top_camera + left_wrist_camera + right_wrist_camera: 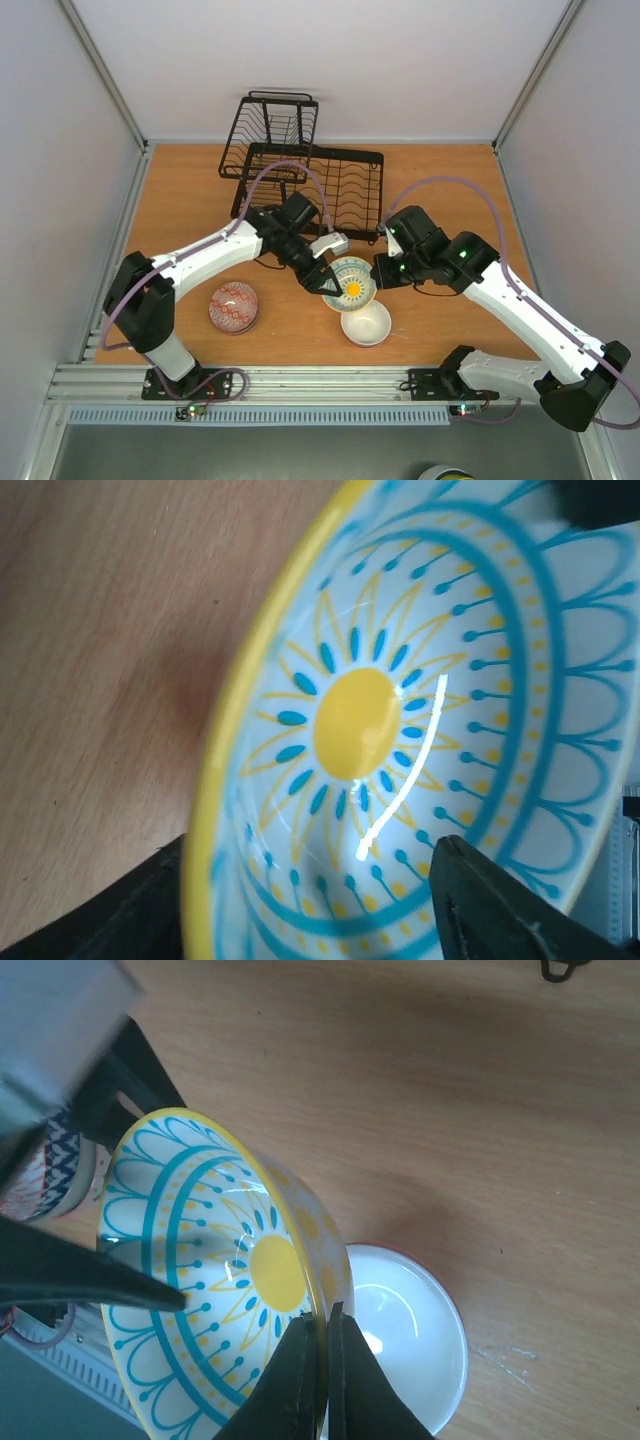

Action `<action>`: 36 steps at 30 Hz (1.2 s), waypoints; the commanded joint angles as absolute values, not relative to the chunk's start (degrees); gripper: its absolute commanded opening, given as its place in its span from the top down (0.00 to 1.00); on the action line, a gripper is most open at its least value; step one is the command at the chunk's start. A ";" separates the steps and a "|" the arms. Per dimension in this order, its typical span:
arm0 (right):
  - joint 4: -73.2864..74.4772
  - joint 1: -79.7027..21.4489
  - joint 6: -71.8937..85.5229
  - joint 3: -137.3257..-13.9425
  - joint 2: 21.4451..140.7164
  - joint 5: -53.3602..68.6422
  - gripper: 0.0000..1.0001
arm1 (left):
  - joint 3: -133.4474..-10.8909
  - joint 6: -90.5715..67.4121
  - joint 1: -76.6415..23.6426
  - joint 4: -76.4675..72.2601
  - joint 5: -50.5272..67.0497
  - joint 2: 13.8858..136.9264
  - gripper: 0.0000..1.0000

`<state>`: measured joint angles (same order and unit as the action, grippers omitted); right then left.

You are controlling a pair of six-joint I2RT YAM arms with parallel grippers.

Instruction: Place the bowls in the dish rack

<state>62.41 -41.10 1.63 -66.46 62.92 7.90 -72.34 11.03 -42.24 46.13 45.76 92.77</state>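
Note:
The cream bowl with teal rings and a yellow centre (pixel 353 284) is held tilted above the table. My right gripper (pixel 379 272) is shut on its rim, one finger inside and one outside, as the right wrist view (pixel 326 1314) shows. My left gripper (pixel 331 281) is open and straddles the opposite rim. In the left wrist view (pixel 310 880) one finger (pixel 500 910) is inside the bowl (pixel 400 710) and the other outside. A white-inside bowl (pixel 366 323) sits upright just below. A red patterned bowl (pixel 233 306) stands upright at the left. The black dish rack (pixel 330 185) stands behind. No mint green bowl shows.
The rack's raised basket section (pixel 270 135) is at the back left. Side walls enclose the table. The white-inside bowl also shows in the right wrist view (pixel 410 1330), directly under the held bowl (pixel 210 1260).

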 commanded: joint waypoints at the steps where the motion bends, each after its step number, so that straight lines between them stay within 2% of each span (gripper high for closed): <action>1: 60.33 -42.00 0.96 -69.15 62.94 8.24 0.99 | -74.08 11.53 -43.15 46.80 43.53 94.86 0.41; 2: 60.17 -42.10 0.94 -69.17 63.01 8.18 0.99 | -74.10 11.58 -43.25 46.70 43.34 94.98 0.49; 3: 59.89 -42.15 0.94 -69.09 63.09 8.22 0.99 | -74.25 11.64 -43.32 46.73 43.25 95.12 0.63; 5: 59.27 -42.26 0.88 -68.71 63.39 8.39 0.99 | -74.69 11.90 -43.34 46.96 43.23 95.40 0.96; 6: 58.92 -42.25 0.94 -68.51 63.61 8.55 0.99 | -74.98 12.14 -43.33 47.39 43.16 95.51 0.99; 12: 57.71 -42.27 1.14 -66.96 62.85 8.69 0.97 | -74.10 13.62 -43.33 46.18 39.51 93.80 0.99; 15: 57.81 -42.28 1.84 -66.72 61.81 9.11 0.83 | -71.98 13.37 -43.38 42.42 33.55 91.28 1.00; 18: 58.36 -42.28 2.58 -66.34 61.41 9.49 0.73 | -70.18 12.90 -43.33 39.22 27.85 88.38 1.00; 23: 53.26 -42.23 2.48 -62.31 58.67 14.49 0.52 | -68.98 13.07 -43.33 37.66 25.25 85.73 1.00; 25: 51.29 -42.27 2.61 -61.32 57.08 16.67 0.47 | -68.55 13.33 -43.37 37.04 23.99 85.03 0.99; 30: 50.64 -42.30 2.67 -61.19 56.52 18.23 0.47 | -68.73 13.36 -43.34 36.37 18.77 84.98 1.00; 36: 52.19 -43.25 0.95 -63.74 60.05 16.06 0.50 | -69.65 13.40 -43.33 37.51 17.76 86.20 1.00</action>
